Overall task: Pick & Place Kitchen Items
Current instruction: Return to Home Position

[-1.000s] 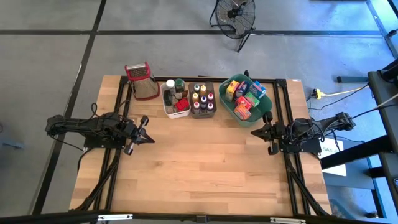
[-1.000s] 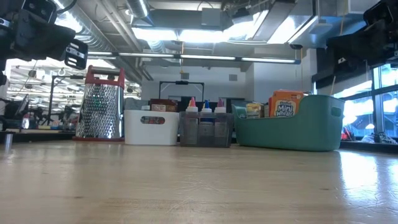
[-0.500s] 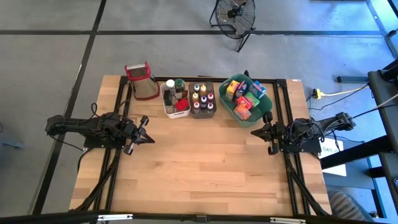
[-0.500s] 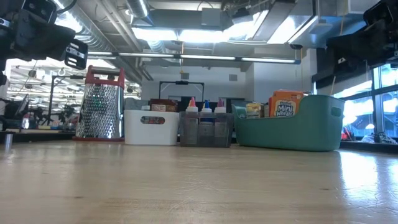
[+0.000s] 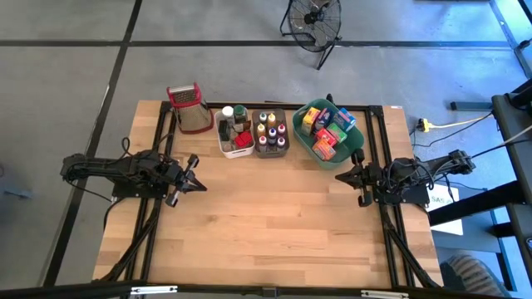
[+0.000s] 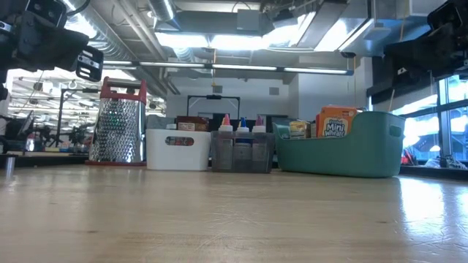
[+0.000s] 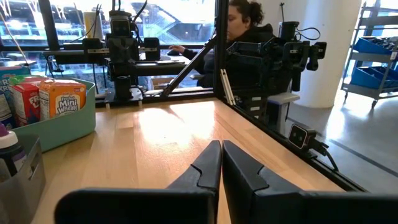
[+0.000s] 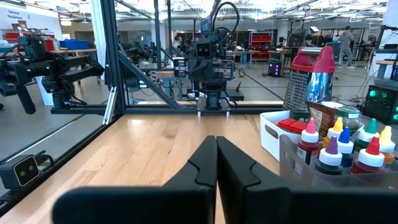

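The kitchen items sit in three bins along the table's far edge. A white bin holds jars and a red-topped thing. A grey bin holds small bottles with coloured caps. A teal bin holds colourful boxes. My left gripper hovers shut over the table's left side, pointing right. My right gripper hovers shut near the right edge, pointing left, just in front of the teal bin. Neither holds anything.
A steel box grater with a red handle stands at the far left of the bin row. The wooden tabletop spreads between and in front of the arms. A person sits beyond the table in the left wrist view.
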